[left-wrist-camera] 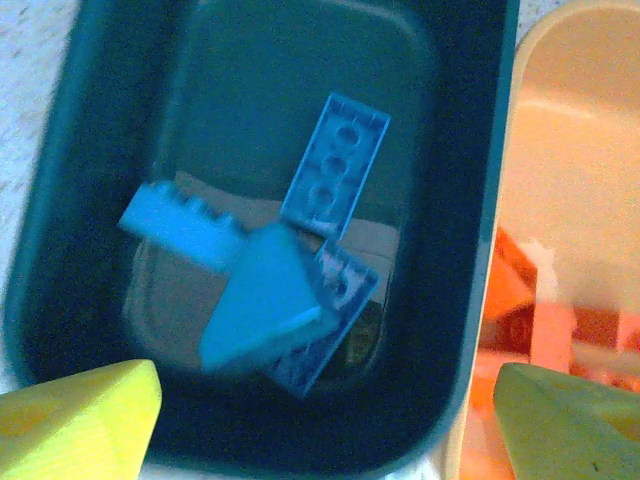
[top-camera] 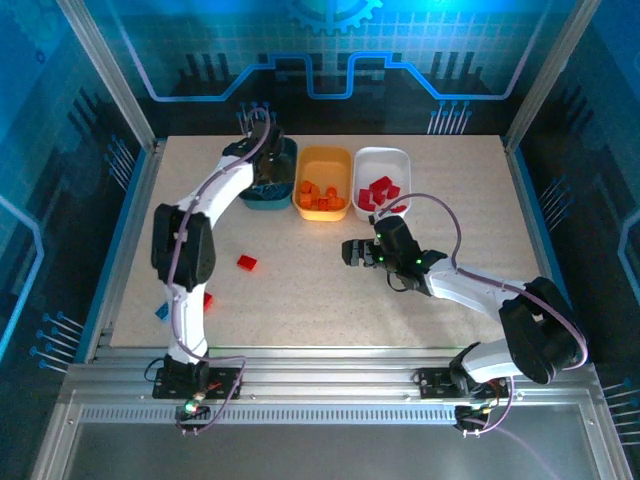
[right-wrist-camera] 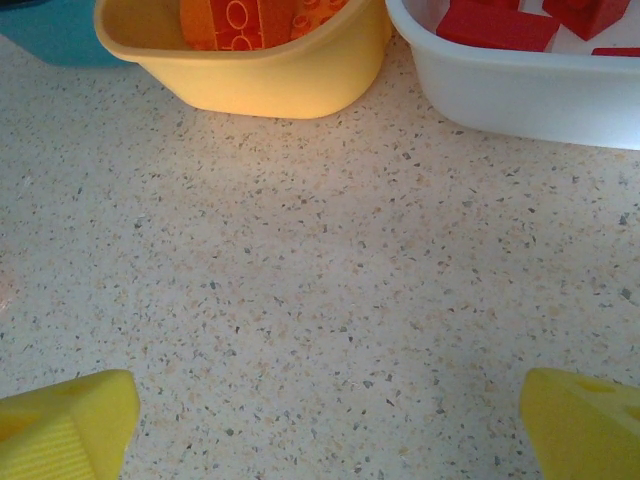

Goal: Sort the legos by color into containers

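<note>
Left wrist: L gripper (left-wrist-camera: 325, 425) wide, blue legos (left-wrist-camera: 335, 175) in teal tray (left-wrist-camera: 470, 250).
Right wrist: R gripper (right-wrist-camera: 320, 425) wide.
Top ext: I spot loose red lego (top-camera: 246, 262).

Identify the left arm (top-camera: 215, 195) and the right arm (top-camera: 470, 288) by their white tubular links, joined by bulky black joint housings (top-camera: 182, 250). You will find a thin grey-purple cable (top-camera: 443, 205) looped along each arm. Small green indicator lights (top-camera: 385, 262) glow at the right wrist. The wedge-shaped yellow plastic fingertips (left-wrist-camera: 75, 425) carry fine ribbing.
</note>
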`<act>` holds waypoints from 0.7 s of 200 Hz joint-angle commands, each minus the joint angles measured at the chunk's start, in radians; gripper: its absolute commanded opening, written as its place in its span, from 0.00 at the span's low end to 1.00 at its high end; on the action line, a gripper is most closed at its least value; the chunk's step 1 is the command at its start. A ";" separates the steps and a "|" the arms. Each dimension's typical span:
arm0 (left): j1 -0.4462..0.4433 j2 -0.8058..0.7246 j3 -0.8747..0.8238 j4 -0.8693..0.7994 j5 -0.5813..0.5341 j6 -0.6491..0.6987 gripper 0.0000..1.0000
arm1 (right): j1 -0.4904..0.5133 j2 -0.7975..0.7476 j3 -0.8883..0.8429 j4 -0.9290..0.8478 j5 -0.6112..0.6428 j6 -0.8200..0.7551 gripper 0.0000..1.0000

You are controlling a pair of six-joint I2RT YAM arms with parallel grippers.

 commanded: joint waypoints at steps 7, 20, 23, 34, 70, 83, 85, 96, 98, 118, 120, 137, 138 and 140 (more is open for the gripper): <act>0.006 -0.281 -0.288 -0.020 -0.068 -0.226 0.91 | 0.017 -0.013 0.012 0.001 0.010 -0.008 0.99; 0.006 -0.379 -0.452 -0.015 -0.080 -0.273 0.91 | 0.017 -0.016 0.012 0.000 0.008 -0.006 0.99; 0.006 -0.400 -0.487 -0.015 -0.084 -0.284 0.91 | 0.018 -0.018 0.012 0.001 0.008 -0.006 0.99; 0.006 -0.465 -0.609 0.014 -0.068 -0.302 0.91 | 0.018 -0.023 0.009 0.001 0.008 -0.004 0.99; 0.006 -0.545 -0.856 0.078 0.028 -0.360 0.98 | 0.016 -0.059 -0.003 -0.007 0.040 0.004 1.00; 0.006 -0.545 -0.887 0.096 0.049 -0.373 0.99 | 0.012 -0.075 -0.010 -0.010 0.057 0.006 1.00; 0.006 -0.543 -0.890 0.097 0.052 -0.375 0.99 | 0.011 -0.077 -0.011 -0.009 0.059 0.006 1.00; 0.006 -0.531 -0.894 0.100 0.060 -0.387 0.99 | 0.008 -0.086 -0.014 -0.015 0.067 0.006 1.00; 0.006 -0.529 -0.893 0.099 0.059 -0.390 0.99 | 0.005 -0.087 -0.014 -0.016 0.068 0.006 1.00; 0.006 -0.493 -0.888 0.115 0.086 -0.419 0.97 | 0.001 -0.094 -0.017 -0.019 0.072 0.007 1.00; 0.006 -0.488 -0.886 0.117 0.088 -0.421 0.97 | 0.000 -0.094 -0.017 -0.018 0.072 0.007 1.00; 0.006 -0.448 -0.865 0.113 0.091 -0.465 0.94 | -0.001 -0.096 -0.019 -0.019 0.072 0.006 1.00; 0.006 -0.445 -0.864 0.112 0.090 -0.468 0.94 | -0.001 -0.096 -0.018 -0.019 0.072 0.006 1.00; 0.006 -0.441 -0.861 0.111 0.090 -0.475 0.94 | -0.001 -0.095 -0.019 -0.020 0.072 0.006 1.00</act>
